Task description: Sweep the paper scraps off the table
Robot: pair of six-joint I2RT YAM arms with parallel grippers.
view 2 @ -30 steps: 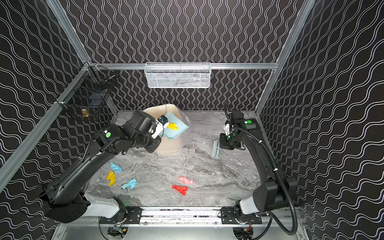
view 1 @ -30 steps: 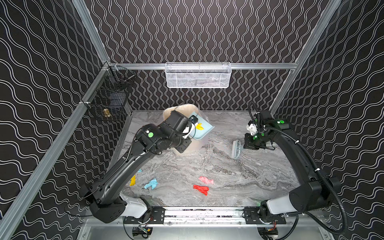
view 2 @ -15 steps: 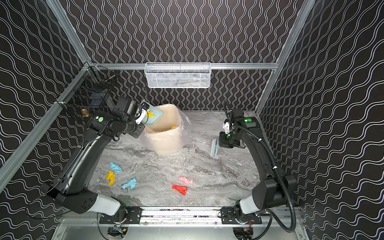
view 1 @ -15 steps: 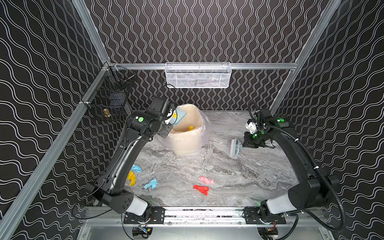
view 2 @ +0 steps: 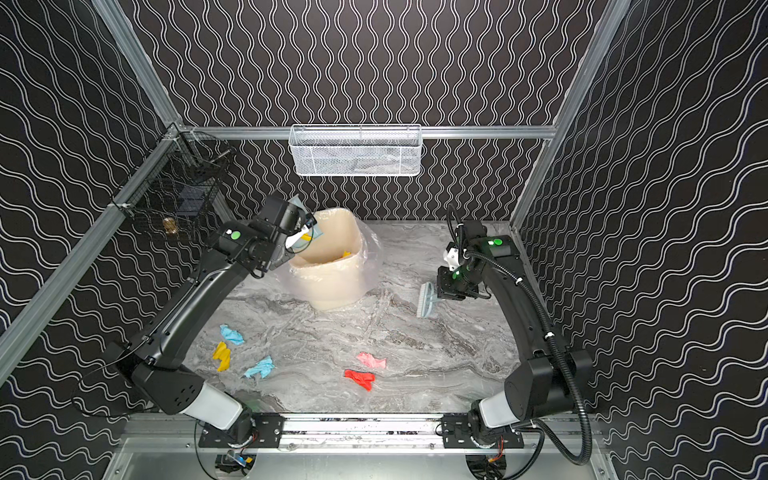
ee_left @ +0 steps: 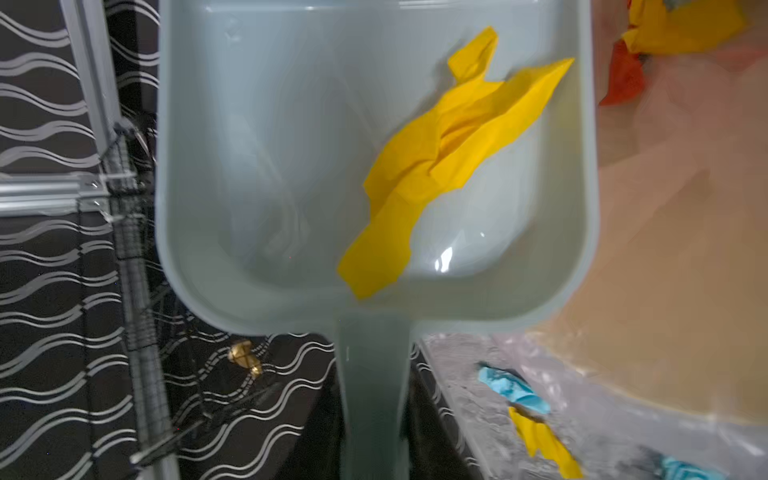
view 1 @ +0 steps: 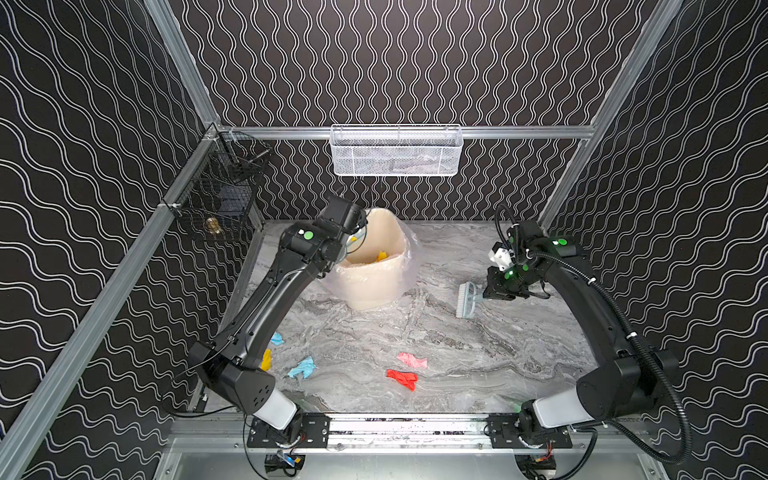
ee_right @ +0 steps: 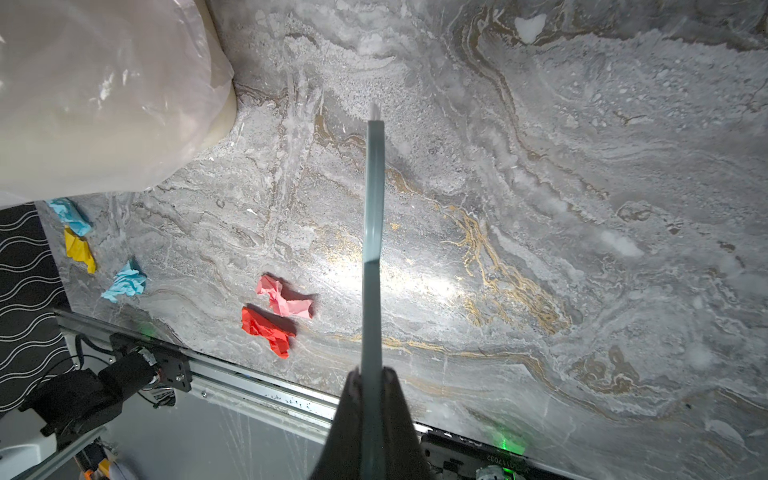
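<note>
Left gripper (view 2: 301, 237), clamped on the dustpan (ee_left: 270, 145) handle, tilts the pan over the rim of the bin (view 1: 374, 286). One yellow scrap (ee_left: 449, 166) lies in the pan, not yet dropped. This looks like the emptying step, and a steeper tilt should slide it out. The plastic-lined bin already holds yellow and red scraps (ee_left: 623, 79). Right gripper (ee_right: 372, 390), closed on the brush (view 1: 467, 299) handle, holds it low over the table (view 1: 498, 353) right of the bin; contact cannot be told. Five loose scraps (view 2: 259, 368), two blue, one yellow, one pink and one red, lie near the front edge, well apart from the brush. The next sweep calls for both tools down there. Contents of the mesh basket (view 1: 397, 151) on the back rail are unclear.
</note>
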